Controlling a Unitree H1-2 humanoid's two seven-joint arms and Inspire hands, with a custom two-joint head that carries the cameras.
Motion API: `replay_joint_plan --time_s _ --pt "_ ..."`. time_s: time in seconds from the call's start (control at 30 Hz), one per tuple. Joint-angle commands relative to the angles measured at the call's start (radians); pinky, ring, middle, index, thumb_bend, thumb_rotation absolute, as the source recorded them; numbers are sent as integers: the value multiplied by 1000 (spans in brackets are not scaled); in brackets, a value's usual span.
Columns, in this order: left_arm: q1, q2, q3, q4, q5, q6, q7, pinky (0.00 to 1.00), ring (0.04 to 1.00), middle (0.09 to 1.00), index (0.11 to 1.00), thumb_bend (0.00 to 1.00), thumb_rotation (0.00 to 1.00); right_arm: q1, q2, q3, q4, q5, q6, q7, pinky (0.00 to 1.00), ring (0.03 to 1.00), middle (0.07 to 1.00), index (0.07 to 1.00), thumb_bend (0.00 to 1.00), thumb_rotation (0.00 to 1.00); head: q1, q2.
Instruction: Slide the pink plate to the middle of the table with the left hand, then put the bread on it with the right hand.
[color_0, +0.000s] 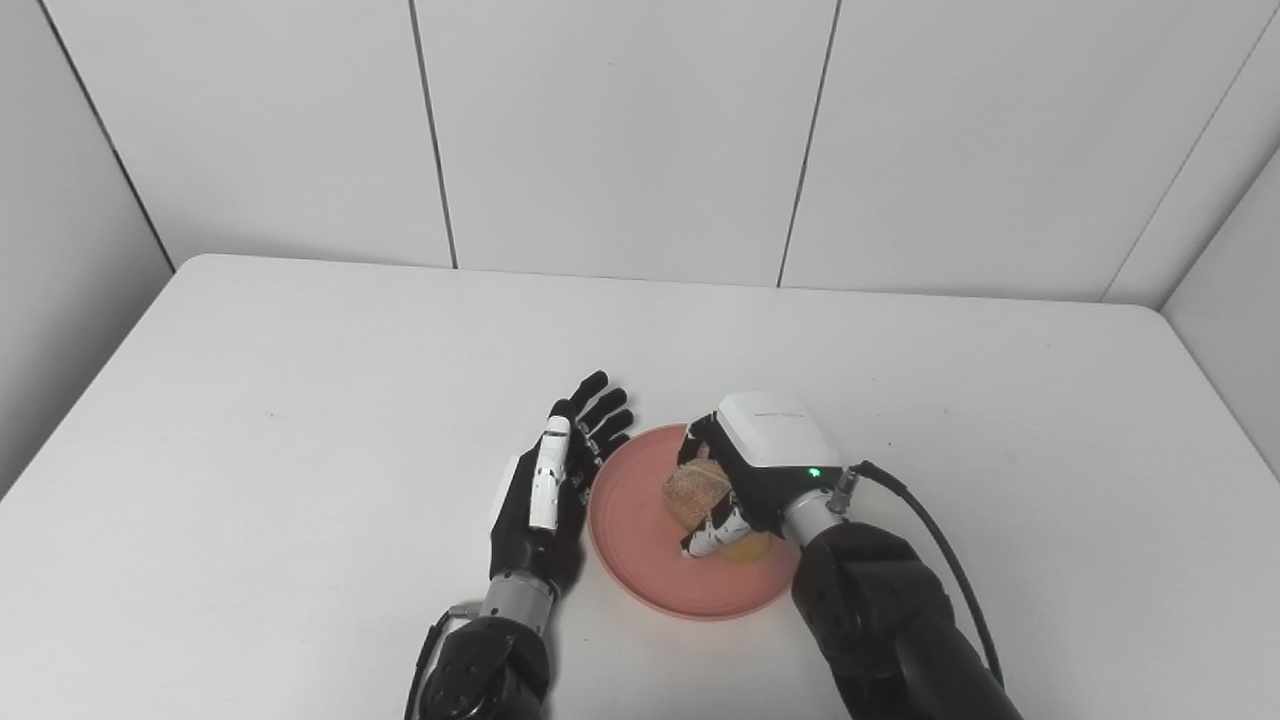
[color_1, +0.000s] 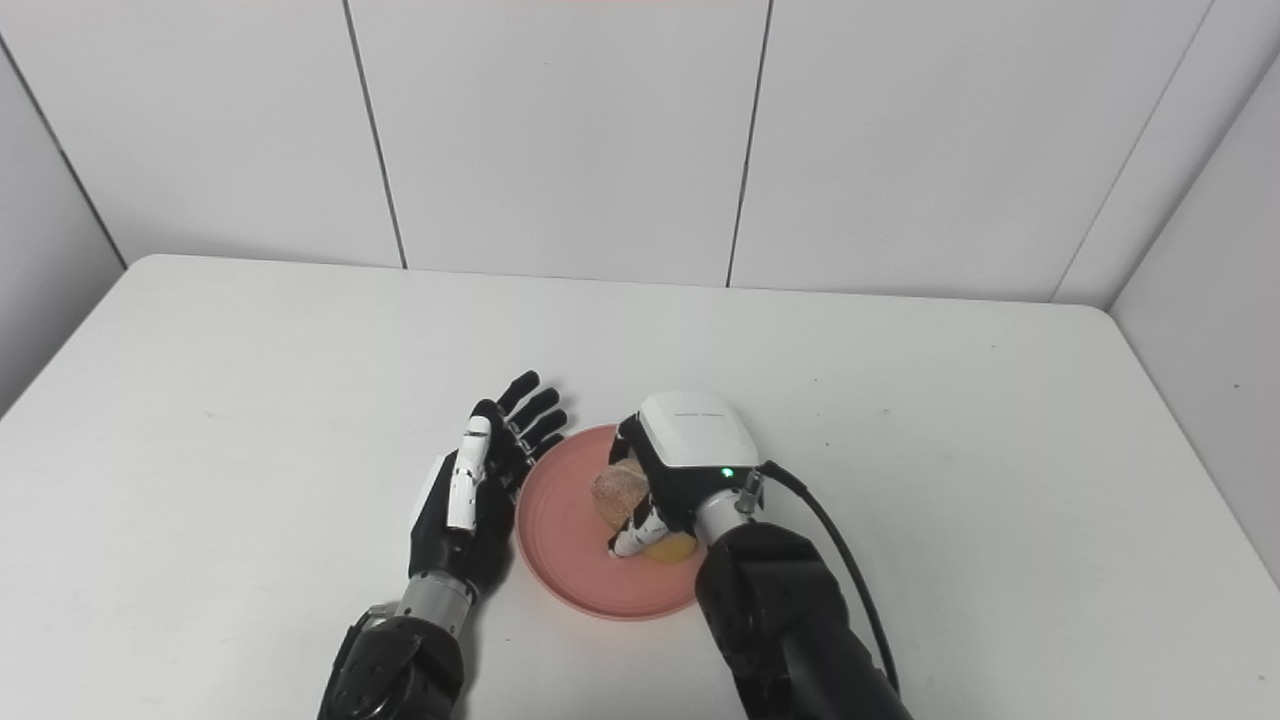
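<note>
The pink plate (color_0: 640, 555) lies on the white table near the front middle; it also shows in the right eye view (color_1: 560, 550). My right hand (color_0: 760, 465) is over the plate with its fingers closed around the brown bread (color_0: 692, 492), which sits at or just above the plate's surface. My left hand (color_0: 560, 470) is open, fingers spread and pointing away, resting against the plate's left rim. The right hand's body hides part of the bread and the plate's right side.
The white table (color_0: 300, 400) stretches wide to the left, right and back. White wall panels stand behind the table's far edge. My right forearm with its black cable (color_0: 940, 560) lies over the table's front right.
</note>
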Motion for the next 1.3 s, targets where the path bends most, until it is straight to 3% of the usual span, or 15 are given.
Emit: replay_joint_plan --time_s 0.0,0.07,0.13,0.17,0.23,0.5,0.83,1.13,1.27 --pt "11 -15 -8 -9 4 28 4 869 866 864 848 445 1000 -31 3 -2 -29 -20 9 40 265 381 520 687 846 360 0 -1" --pt "11 -15 -9 -9 5 28 5 870 867 864 849 445 1000 -32 9 -6 -37 -35 15 65 290 412 554 709 884 398 0 -1" --pt "11 -14 -9 -8 5 27 5 873 867 864 849 447 1000 -33 12 -7 -45 -52 16 85 387 542 657 768 938 435 0 -1" --pt "10 -14 -9 -7 5 27 5 875 867 864 849 447 1000 -34 13 -7 -49 -58 16 93 500 652 739 806 963 447 -1 -2" --pt "10 -13 -9 -7 4 28 5 880 869 865 851 449 1000 -34 18 -14 -58 -69 17 115 643 782 833 864 983 452 -1 -3" --pt "11 -10 -8 -10 0 32 3 887 869 867 855 439 1000 -35 40 -41 -98 -110 15 190 804 870 910 918 1000 480 -10 -8" --pt "12 -4 -2 -8 -11 36 -10 878 870 867 858 431 1000 -50 40 -60 -147 -117 -10 203 832 893 930 937 1000 558 -17 -17" --pt "7 -4 12 7 -25 29 -24 871 892 885 867 425 1000 -85 45 -124 -243 -100 -3 237 819 892 921 954 1000 612 -32 -33" --pt "6 -1 16 17 -25 18 -31 879 890 886 859 432 1000 -93 42 -160 -287 -85 -8 222 762 862 898 938 1000 615 -45 -40"
